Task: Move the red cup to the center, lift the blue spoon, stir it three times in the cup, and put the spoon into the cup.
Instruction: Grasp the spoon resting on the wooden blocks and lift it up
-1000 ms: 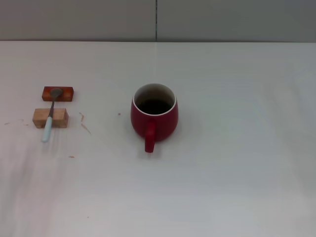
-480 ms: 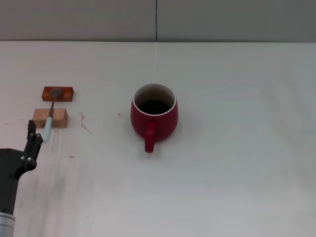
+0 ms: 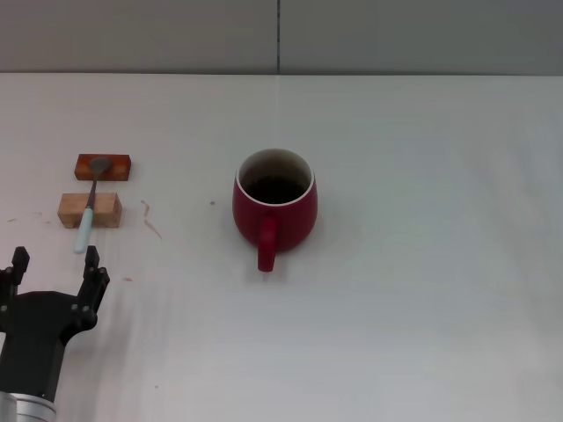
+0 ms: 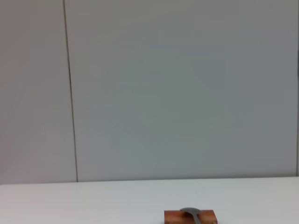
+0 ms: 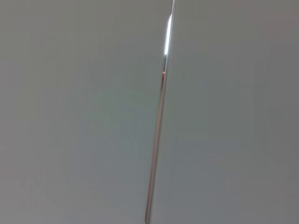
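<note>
The red cup stands upright near the middle of the white table, its handle pointing toward me. The blue spoon lies at the left, its grey bowl on a dark-red block and its pale handle across a light wooden block. The spoon's bowl also shows on the dark-red block in the left wrist view. My left gripper is open and empty, just in front of the spoon's handle end. My right gripper is out of view.
Small reddish marks lie on the table between the blocks and the cup. A grey wall with a vertical seam stands behind the table's far edge.
My left gripper entered at the lower left, then came down lower and now shows both fingers spread. The cup, spoon and blocks have not moved.
</note>
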You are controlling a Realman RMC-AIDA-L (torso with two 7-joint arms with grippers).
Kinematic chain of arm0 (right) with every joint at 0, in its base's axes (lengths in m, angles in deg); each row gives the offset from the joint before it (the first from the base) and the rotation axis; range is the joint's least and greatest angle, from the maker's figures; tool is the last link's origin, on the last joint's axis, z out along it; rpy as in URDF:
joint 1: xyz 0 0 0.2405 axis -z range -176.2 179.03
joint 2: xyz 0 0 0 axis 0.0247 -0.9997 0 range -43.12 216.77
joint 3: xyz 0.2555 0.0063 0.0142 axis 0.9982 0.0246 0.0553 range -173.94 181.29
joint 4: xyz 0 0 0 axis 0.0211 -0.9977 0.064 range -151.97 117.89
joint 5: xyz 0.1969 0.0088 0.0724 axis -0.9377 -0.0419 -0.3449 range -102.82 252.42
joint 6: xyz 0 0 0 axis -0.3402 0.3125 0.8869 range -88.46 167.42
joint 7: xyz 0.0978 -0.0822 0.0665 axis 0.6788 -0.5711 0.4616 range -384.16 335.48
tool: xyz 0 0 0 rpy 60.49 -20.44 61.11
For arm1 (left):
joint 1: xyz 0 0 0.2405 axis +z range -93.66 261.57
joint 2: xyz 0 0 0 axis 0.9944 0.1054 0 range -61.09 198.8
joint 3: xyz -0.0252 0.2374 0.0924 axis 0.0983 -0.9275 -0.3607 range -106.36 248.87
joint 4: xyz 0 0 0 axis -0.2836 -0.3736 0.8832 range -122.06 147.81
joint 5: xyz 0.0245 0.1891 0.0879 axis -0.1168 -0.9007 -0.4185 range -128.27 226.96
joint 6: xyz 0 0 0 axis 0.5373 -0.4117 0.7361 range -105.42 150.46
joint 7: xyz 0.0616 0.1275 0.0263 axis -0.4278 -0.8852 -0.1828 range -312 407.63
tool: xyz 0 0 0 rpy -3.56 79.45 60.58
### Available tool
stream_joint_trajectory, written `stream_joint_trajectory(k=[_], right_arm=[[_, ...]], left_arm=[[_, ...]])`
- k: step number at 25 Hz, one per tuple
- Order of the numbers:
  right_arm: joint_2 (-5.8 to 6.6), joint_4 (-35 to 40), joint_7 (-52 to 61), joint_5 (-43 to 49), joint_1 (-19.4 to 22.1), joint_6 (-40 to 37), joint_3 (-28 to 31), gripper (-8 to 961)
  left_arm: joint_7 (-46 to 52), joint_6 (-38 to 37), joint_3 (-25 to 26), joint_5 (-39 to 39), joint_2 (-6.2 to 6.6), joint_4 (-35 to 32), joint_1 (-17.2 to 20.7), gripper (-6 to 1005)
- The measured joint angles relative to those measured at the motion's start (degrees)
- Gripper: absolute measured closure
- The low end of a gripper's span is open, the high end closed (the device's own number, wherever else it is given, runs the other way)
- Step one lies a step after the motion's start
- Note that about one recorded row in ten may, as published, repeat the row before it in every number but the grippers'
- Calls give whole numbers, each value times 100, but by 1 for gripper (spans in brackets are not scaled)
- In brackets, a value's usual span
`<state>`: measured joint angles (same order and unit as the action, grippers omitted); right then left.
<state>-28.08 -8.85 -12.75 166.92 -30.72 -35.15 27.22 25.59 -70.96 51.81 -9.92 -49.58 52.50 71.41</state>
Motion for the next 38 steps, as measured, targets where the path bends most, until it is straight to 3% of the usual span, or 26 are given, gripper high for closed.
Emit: stream_joint_trajectory(k=[20,38], right_arm=[[-23,-10,48,13,39,-47,0,307],[-23,24,54,3,92,-59,0,306]], left_arm=[[-17,799,380,11,-40,125,-244,169],[18,1262,786,3,-39,-317,-497,169]])
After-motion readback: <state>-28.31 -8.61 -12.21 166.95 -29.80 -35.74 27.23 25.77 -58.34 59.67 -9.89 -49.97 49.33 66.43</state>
